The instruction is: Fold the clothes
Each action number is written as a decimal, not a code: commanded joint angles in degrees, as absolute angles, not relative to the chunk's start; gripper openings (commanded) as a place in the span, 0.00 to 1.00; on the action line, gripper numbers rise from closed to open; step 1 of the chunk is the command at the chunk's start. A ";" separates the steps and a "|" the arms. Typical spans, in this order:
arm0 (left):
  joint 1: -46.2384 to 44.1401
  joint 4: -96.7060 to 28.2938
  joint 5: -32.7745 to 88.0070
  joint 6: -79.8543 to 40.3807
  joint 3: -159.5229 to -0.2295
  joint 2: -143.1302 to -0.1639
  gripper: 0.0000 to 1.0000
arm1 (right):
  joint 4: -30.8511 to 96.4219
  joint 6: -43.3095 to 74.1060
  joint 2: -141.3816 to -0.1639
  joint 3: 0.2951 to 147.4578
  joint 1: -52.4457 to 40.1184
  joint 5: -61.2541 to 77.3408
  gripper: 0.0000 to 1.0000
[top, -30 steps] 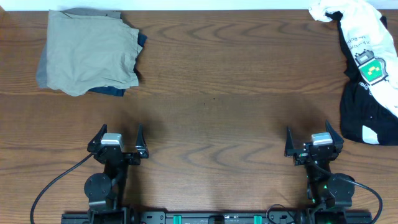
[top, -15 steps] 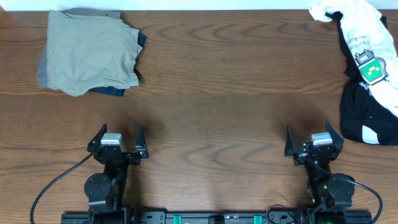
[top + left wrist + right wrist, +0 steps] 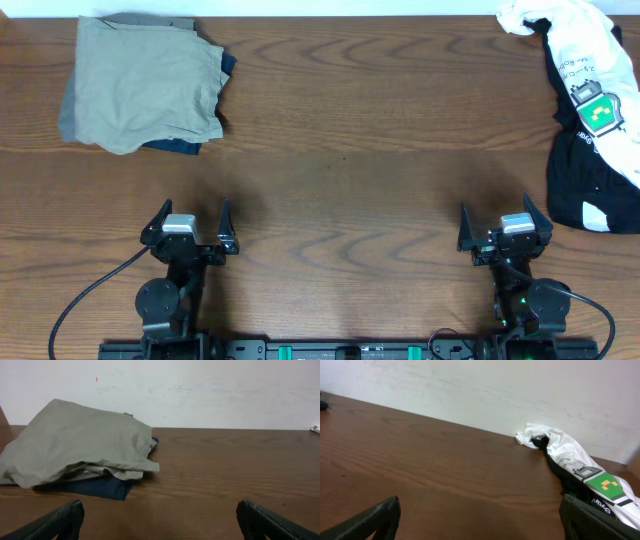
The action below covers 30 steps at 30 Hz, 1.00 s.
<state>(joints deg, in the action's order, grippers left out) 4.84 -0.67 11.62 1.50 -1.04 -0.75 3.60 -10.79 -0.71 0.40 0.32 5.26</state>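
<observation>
The left gripper (image 3: 192,213) and the right gripper (image 3: 496,209) sit at the near edge of the desk (image 3: 340,150), both with their jaws spread wide and nothing between them. Each is well above bare wood and points toward the far side, which looks like a resting pose, with no reach begun. The middle of the desk is bare wood, so I judge that the folding is meant to happen there.

At the far left lies a khaki-tan garment (image 3: 140,85), folded and set on top of a dark blue piece (image 3: 100,485). It is well out of the working area, as a finished pile would be.

The white T-shirt (image 3: 585,45) is at the far right corner, crumpled in a long heap that runs off the right edge of the overhead view. Its green-and-white graphic (image 3: 601,112) faces up, and black fabric (image 3: 585,185) is bunched against it. It is well apart from the right gripper, which is the nearer one to fetch it. Folding has not started.
</observation>
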 commanded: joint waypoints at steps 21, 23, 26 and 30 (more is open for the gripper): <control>5.08 -2.94 12.43 1.43 -0.23 -0.73 0.98 | 3.73 -11.42 -0.38 0.32 0.80 4.54 0.99; 5.06 -2.96 12.43 1.41 -0.23 -0.73 0.98 | 3.68 -11.40 -0.38 0.32 0.80 4.54 0.99; 5.08 -2.94 12.43 1.43 -0.23 -1.08 0.98 | 3.81 -11.27 -0.38 0.32 0.80 4.51 0.99; 5.06 -2.22 13.39 1.41 -0.23 -1.08 0.98 | 3.40 -8.97 -0.38 0.32 0.80 4.56 0.99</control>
